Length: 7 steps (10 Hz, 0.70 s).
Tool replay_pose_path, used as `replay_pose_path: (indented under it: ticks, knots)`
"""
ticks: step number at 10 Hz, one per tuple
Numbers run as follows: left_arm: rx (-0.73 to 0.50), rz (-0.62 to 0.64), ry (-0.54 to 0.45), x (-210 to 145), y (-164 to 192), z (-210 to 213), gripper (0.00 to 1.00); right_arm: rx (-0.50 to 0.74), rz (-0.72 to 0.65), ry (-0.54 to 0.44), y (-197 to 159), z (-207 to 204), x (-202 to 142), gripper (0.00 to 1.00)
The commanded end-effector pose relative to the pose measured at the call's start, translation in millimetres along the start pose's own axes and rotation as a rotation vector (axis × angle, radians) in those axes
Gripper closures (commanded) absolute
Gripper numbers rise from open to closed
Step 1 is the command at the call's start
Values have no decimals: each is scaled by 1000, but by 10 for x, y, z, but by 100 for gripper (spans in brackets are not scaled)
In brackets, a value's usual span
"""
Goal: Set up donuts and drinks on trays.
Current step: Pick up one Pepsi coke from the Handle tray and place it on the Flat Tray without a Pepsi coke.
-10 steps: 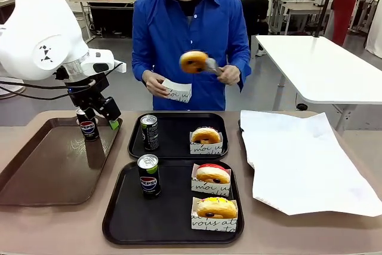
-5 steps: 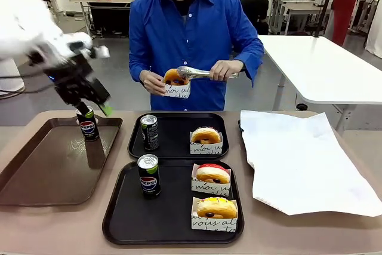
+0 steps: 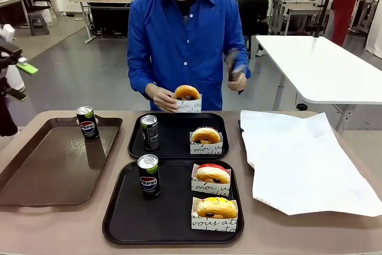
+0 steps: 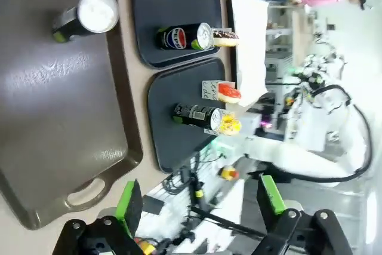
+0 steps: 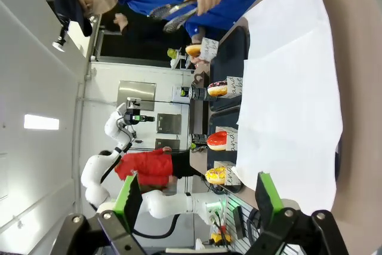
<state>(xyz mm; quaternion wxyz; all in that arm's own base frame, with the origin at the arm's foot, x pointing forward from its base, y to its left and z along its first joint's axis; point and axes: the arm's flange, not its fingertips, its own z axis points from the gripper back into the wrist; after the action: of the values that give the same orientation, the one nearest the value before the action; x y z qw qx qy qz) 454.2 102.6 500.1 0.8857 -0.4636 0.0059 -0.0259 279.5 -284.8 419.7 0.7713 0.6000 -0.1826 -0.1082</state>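
Two black trays lie mid-table. The far tray [image 3: 176,143] holds a Pepsi can [image 3: 149,132] and a sleeved golden donut [image 3: 206,137]. The near tray [image 3: 170,210] holds a can [image 3: 148,175], a red-iced donut [image 3: 213,174] and a yellow-iced donut [image 3: 217,208]. Over the far tray's far rim, the person's hand holds another sleeved donut [image 3: 187,97]; the other hand lifts tongs [image 3: 234,67]. My left gripper [image 3: 21,82] hangs open and empty at the left edge, apart from a third can [image 4: 86,16]. My right gripper [image 5: 197,195] is open and empty.
The third can [image 3: 88,123] stands at the far corner of a long brown tray [image 3: 54,165] on the left. A large white paper sheet [image 3: 298,159] covers the right side of the table. The person stands close at the far edge.
My left arm has drawn back up and to the left, away from the can on the brown tray. The person sleeved a donut with the tongs and lowered it toward the far tray.
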Motion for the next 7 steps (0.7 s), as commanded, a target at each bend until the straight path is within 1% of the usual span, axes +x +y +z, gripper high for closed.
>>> replay_pose_path:
  ticks: [1,2,3,4,5,6,7]
  knots:
    - [-103,-17,6,178,380,12,0,10,2,-1,9,6,-1,0]
    - [-177,-74,-12,73,652,66,0,10,2,-1,9,6,-1,0]
    - [-207,-92,-63,-16,867,77,0,10,2,-1,9,6,-1,0]
    - [-222,-74,-96,-122,1032,82,0,10,2,-1,9,6,-1,0]
    - [-236,-53,-100,-196,1184,111,0,10,2,-1,9,6,-1,0]
    - [-241,-26,-109,-260,1276,171,0,10,2,-1,9,6,-1,0]
    - [-244,-21,-91,-267,1289,232,0,10,2,-1,9,6,-1,0]
